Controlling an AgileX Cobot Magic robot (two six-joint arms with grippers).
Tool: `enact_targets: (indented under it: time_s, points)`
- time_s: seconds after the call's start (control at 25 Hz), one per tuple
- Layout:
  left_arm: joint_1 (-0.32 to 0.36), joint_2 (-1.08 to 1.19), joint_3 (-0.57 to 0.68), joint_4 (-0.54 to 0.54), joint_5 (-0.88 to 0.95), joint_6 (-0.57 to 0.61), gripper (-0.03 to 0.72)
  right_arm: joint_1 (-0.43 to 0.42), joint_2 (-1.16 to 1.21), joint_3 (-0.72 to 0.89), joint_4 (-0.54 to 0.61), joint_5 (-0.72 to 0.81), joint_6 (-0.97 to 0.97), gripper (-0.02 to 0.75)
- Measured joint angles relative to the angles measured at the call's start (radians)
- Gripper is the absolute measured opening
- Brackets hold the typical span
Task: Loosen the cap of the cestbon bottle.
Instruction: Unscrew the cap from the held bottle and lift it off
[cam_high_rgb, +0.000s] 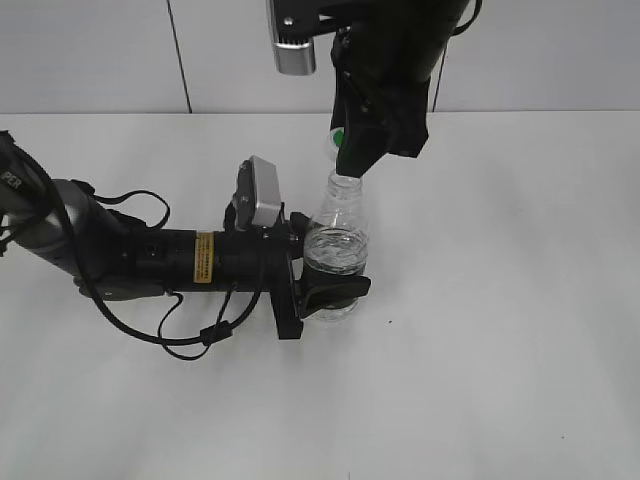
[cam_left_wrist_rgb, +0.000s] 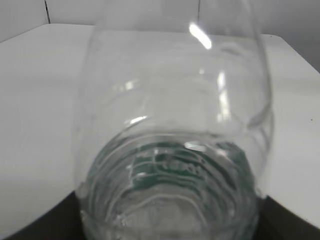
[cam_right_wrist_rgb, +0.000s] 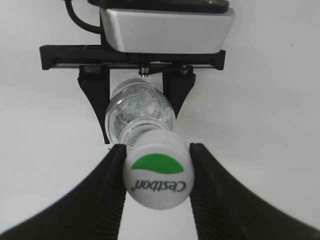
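Cestbon bottle (cam_high_rgb: 335, 235): upright mid-table (cam_high_rgb: 520, 330), left gripper (cam_high_rgb: 325, 290) clamped round its body. Cap (cam_right_wrist_rgb: 159, 176): pinched between right gripper (cam_right_wrist_rgb: 157, 172) fingers; lettering legible in right wrist view only.

Open table (cam_high_rgb: 520, 330) surrounds the clamped cestbon bottle (cam_high_rgb: 337, 235).

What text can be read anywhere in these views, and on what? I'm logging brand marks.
"Cestbon": on the cap, under its green patch, right wrist view.
"PER": letters on the left arm, cut off at the frame edge.
Yellow sticker on the left arm: print too small to read.
Green label on the cestbon bottle: blurred, unreadable.
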Motion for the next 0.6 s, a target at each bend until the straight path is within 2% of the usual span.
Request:
enact_targets:
  time_s: [0.32, 0.6]
  points:
    - [0.0, 0.0, 0.0, 0.0, 0.0, 0.0, 0.403, 0.0, -0.037, 0.0, -0.026, 0.0, 0.277, 0.294]
    - [0.0, 0.0, 0.0, 0.0, 0.0, 0.0, 0.403, -0.041, -0.039, -0.005, -0.188, 0.0, 0.665, 0.294]
